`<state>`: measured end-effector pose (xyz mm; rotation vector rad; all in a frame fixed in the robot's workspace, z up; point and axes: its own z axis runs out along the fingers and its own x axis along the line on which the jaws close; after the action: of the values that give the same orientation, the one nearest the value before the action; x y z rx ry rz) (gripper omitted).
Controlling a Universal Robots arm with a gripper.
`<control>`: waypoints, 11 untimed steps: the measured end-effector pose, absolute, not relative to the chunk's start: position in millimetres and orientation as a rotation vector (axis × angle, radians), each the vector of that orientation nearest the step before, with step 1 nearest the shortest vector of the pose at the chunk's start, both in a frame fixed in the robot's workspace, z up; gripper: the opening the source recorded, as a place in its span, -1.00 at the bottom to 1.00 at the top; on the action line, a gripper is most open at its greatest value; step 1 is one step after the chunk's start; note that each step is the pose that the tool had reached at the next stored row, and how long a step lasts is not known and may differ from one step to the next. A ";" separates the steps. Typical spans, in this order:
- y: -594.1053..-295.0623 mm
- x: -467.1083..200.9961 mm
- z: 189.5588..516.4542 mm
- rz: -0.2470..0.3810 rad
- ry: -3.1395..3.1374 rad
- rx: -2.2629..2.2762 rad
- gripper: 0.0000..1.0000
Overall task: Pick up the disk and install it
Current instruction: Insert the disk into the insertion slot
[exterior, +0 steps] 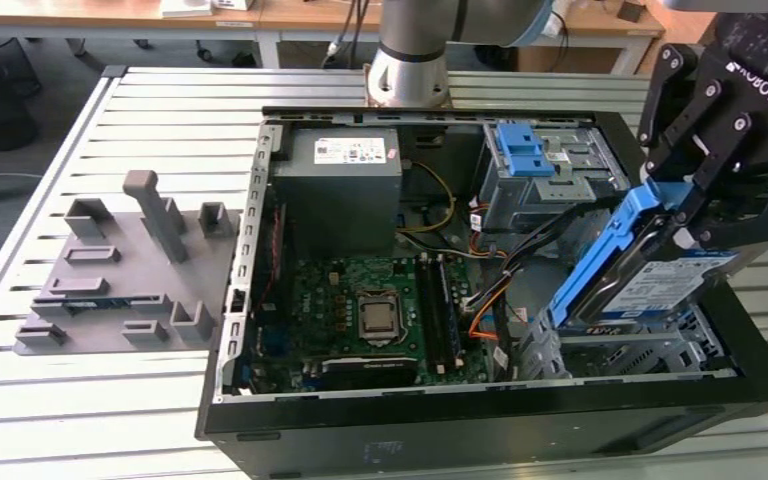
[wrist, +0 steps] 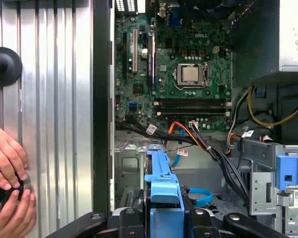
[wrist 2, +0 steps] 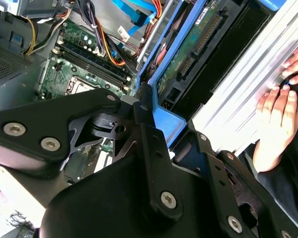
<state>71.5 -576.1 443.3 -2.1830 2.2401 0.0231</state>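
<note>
Over the side of the case at the exterior view's right, we see the claw clamped on the disk, disk tilted steeply

Bright, even overhead light; soft shadows inside the case, mild glare on the table slats, gripper dark up close.
</note>
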 end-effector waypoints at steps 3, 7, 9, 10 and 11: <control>-576.1 72.5 441.4 0.023 2.240 -2.183 -0.26; -576.1 72.8 439.0 0.023 2.240 -2.183 -0.26; -576.1 72.8 437.9 0.023 2.240 -2.183 -0.26; -576.1 72.8 437.3 0.023 2.240 -2.183 -0.26; -576.1 72.8 436.7 0.023 2.240 -2.183 -0.26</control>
<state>72.8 -576.1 436.7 -2.1829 2.2401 0.0231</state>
